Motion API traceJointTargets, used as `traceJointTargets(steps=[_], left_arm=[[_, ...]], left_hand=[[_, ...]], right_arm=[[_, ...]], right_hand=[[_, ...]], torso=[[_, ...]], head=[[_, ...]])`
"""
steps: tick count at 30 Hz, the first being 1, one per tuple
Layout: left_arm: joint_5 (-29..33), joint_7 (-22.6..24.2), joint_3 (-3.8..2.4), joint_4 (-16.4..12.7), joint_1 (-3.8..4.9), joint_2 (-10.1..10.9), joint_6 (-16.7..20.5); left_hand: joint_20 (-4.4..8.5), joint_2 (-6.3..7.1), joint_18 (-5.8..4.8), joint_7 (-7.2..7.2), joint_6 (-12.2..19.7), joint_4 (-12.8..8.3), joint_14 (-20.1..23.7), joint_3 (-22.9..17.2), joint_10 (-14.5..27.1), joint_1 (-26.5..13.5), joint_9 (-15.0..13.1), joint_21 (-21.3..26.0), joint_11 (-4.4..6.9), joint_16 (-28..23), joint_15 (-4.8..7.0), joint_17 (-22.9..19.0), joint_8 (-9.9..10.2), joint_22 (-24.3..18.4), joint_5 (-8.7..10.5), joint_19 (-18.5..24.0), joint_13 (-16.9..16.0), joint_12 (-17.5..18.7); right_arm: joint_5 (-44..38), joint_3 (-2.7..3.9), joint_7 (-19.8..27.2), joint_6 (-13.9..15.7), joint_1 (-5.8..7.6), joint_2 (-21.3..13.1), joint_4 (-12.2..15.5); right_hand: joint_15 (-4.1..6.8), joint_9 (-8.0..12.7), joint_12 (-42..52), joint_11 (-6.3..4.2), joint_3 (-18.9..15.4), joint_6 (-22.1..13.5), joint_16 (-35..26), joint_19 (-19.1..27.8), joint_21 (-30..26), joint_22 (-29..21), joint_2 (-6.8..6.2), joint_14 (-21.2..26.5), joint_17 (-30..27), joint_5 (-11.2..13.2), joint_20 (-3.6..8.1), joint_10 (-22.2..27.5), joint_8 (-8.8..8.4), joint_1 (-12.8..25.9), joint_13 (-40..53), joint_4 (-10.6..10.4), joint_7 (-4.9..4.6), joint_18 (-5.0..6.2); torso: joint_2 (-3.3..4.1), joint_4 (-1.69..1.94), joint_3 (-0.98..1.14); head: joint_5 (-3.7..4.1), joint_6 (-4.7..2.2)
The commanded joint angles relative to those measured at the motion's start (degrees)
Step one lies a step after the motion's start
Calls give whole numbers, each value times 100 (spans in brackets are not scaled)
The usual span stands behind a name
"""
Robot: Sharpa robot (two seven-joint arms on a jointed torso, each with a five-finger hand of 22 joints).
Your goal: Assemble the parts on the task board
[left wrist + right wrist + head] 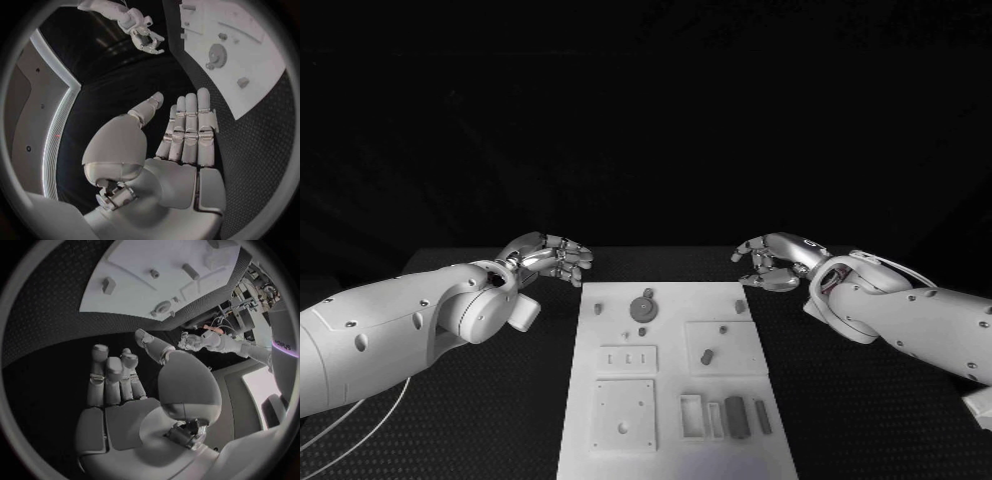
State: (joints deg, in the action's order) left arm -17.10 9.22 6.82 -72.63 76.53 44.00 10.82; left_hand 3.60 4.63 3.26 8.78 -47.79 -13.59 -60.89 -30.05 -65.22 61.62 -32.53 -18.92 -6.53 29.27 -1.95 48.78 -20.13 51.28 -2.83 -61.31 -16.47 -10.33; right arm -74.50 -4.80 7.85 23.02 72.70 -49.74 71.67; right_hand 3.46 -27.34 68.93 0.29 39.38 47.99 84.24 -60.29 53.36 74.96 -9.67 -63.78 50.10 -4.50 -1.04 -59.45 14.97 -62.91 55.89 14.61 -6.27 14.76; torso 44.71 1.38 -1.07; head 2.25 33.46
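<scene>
The white task board (733, 430) lies in the middle of the black table, with small grey parts on it: a round piece (643, 306) near its far end, a small peg (707, 355) in the middle, and a dark bar (736, 408) among slots near the front. My left hand (548, 257) hovers off the board's far left corner, fingers apart, holding nothing. My right hand (776, 260) hovers off the far right corner, fingers loosely curved and empty. The left wrist view shows the left hand (181, 135) flat with straight fingers beside the board (250, 95). The right hand (119, 375) is likewise empty.
The board carries raised white blocks: a square plate (625, 412) at the front left and a small panel with slots (629, 358). Black table surface (877, 400) flanks the board on both sides. Thin white cables (358, 425) trail by the left arm.
</scene>
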Motion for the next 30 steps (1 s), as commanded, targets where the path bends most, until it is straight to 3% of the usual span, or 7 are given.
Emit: traceJointTargets(steps=[1, 5, 9, 11, 16, 22, 30], left_arm=[[-15, 187, -5, 21, 4, -21, -198], [-15, 178, -4, 57, 0, -50, -208], [-15, 167, -4, 61, -5, -59, -215], [-15, 171, -4, 74, -10, -68, -232], [-15, 156, -3, 83, -29, -71, -247], [-15, 144, -3, 88, -33, -62, -256], [-16, 138, -3, 71, -34, -66, -274]], left_hand=[[2, -28, 65, -17, -30, 20, 12, 7, -49, -24, -10, 27, 18, -36, -10, 10, -28, 9, 2, 15, -9, 22], [2, -19, 66, 11, -21, 12, 10, 15, -54, -27, -5, 32, 21, -43, -10, 16, -10, 13, 2, 15, -16, 28], [1, -7, 69, 75, 8, 2, 2, 25, -49, -33, 5, 39, 17, -54, -9, 27, 28, 21, 2, 9, -25, 47], [0, 1, 69, 114, 29, 2, 0, 33, -39, -44, 10, 44, 10, -61, -10, 33, 51, 24, 2, 7, -28, 61], [0, 4, 69, 124, 35, 1, -1, 36, -37, -47, 12, 46, 9, -64, -10, 36, 60, 26, 2, 5, -31, 67], [-1, 12, 69, 156, 62, -2, -3, 46, -14, -55, 17, 54, -3, -74, -11, 45, 88, 32, 2, 3, -34, 90], [-1, 14, 69, 167, 80, -4, -4, 50, -3, -58, 19, 59, -9, -81, -12, 52, 107, 36, 2, 1, -39, 103]], right_arm=[[98, -1, 317, -196, -45, -15, -115], [-65, -2, 337, -231, -130, 25, -274], [-237, -4, 343, -259, -246, 136, -455], [-284, -9, 352, -265, -339, 213, -573], [-369, -13, 368, -295, -519, 314, -720], [-339, -13, 375, -265, -592, 375, -851], [-326, -12, 400, -198, -725, 509, -969]], right_hand=[[-6, -6, -17, 232, -51, 242, -29, 38, -19, 52, -57, 47, -5, 7, 0, 493, 22, -11, -9, 3, -270, 24], [-7, -4, -13, 230, -96, 233, -26, 44, -24, 58, -100, 59, -6, 4, -8, 505, 21, 1, -15, 1, -267, 24], [3, 7, -17, 213, -130, 184, -34, 70, -45, 60, -165, 89, -11, 0, -19, 533, 0, -10, -27, 6, -246, 24], [13, 25, -20, 208, -152, 105, -38, 86, -60, 63, -209, 112, -14, -1, -29, 553, -36, -17, -37, 3, -241, 24], [1, 51, -18, 223, -165, -8, -38, 96, -73, 66, -241, 132, -16, -3, -35, 572, -90, -41, -46, 3, -259, 24], [0, 52, -16, 223, -166, -13, -36, 96, -74, 66, -232, 135, -16, -3, -37, 574, -89, -45, -47, -2, -258, 24], [0, 52, -12, 222, -167, -17, -32, 94, -74, 68, -220, 136, -15, -3, -38, 575, -89, -49, -48, -7, -258, 24]], torso=[[-16, -59, 39], [-26, -83, 72], [-26, -84, 73], [-21, -73, 70], [-22, -67, 62], [-20, -69, 41], [-21, -74, 42]], head=[[12, 9], [10, 21], [25, 25], [77, 18], [45, 39], [69, 61], [48, 87]])
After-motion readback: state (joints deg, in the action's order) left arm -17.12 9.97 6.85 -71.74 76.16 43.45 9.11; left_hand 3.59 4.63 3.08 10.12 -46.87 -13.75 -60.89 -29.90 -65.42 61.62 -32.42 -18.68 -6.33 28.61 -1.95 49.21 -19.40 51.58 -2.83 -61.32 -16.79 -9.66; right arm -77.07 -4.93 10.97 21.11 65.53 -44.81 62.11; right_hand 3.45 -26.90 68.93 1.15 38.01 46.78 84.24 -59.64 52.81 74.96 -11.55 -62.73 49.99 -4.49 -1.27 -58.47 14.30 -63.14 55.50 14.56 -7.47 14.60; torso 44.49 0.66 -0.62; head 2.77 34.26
